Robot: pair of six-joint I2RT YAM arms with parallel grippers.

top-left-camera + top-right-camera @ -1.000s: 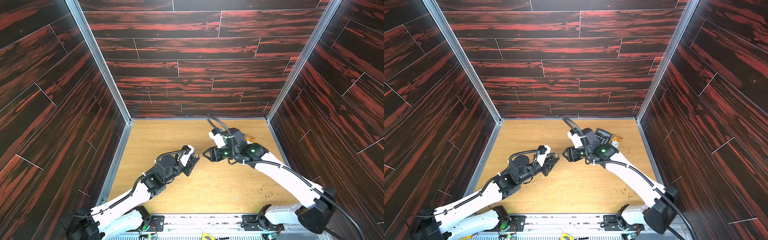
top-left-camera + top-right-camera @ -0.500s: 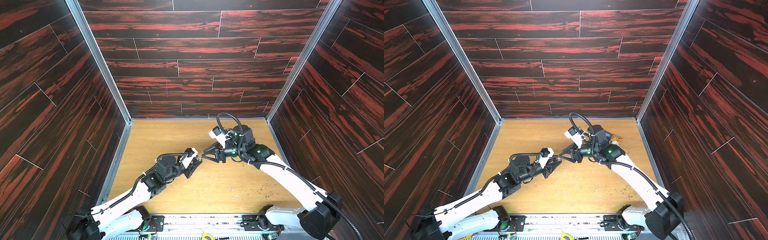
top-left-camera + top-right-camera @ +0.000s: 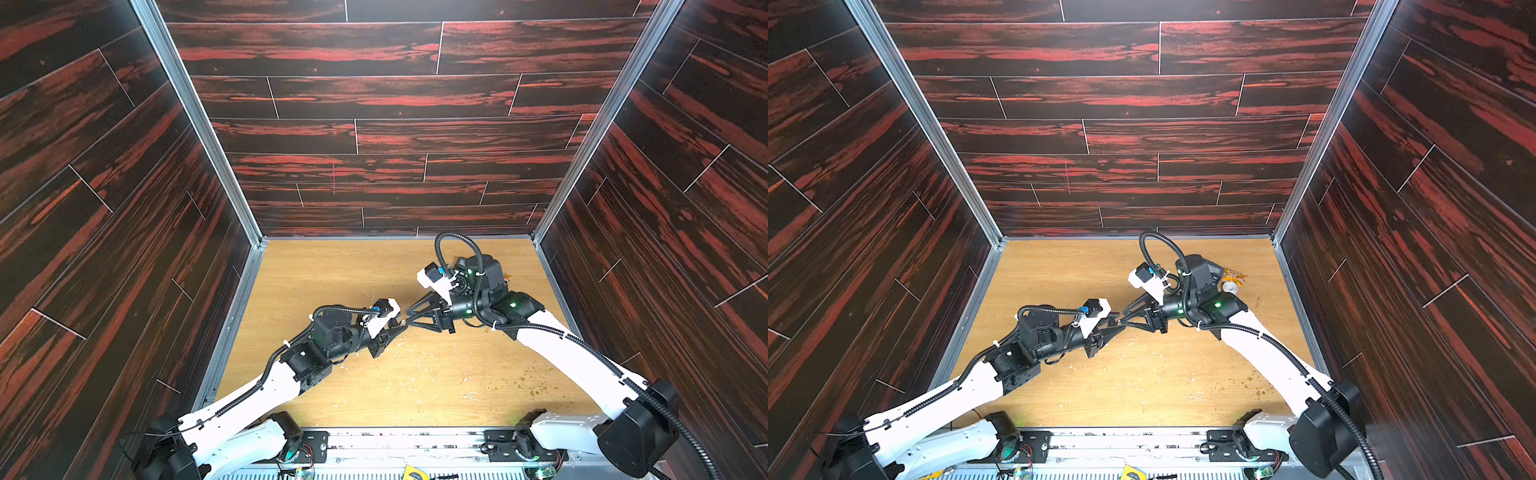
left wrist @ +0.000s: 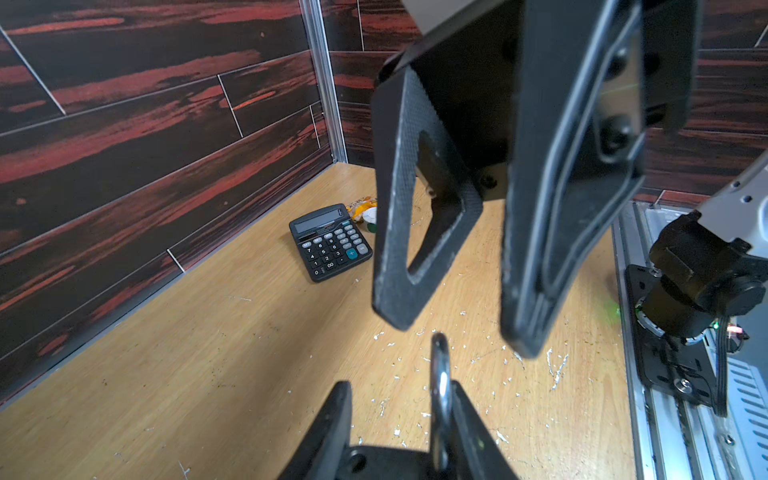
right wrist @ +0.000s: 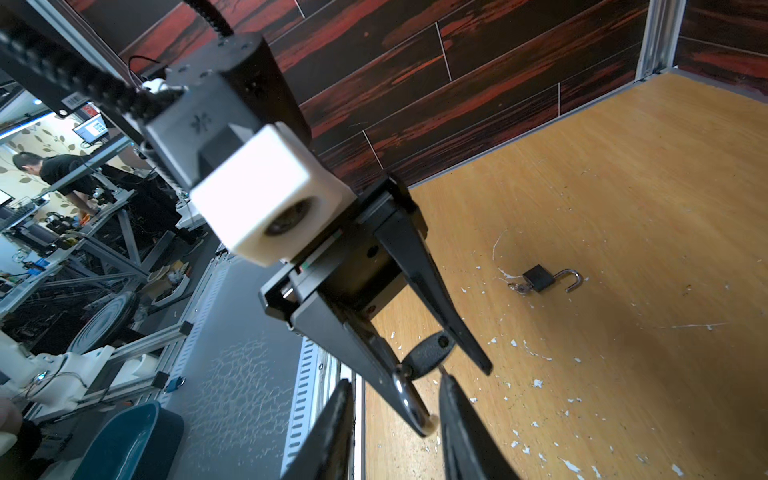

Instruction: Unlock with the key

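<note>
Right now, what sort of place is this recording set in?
Probably a robot test cell in a workshop: the left arm and right arm work inside a booth of dark wood-look panels on aluminium posts, and the right wrist view shows a monitor and a person outside.

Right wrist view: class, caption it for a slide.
Left gripper holds black padlock by the right gripper; open black padlock beyond.

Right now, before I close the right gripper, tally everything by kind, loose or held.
Padlocks: 2, the open padlock on the table and the held padlock in the left gripper
Key, in the open padlock: 1
Calculator: 1
White tape roll: 1
Orange wrapper: 1
Total: 6
</note>
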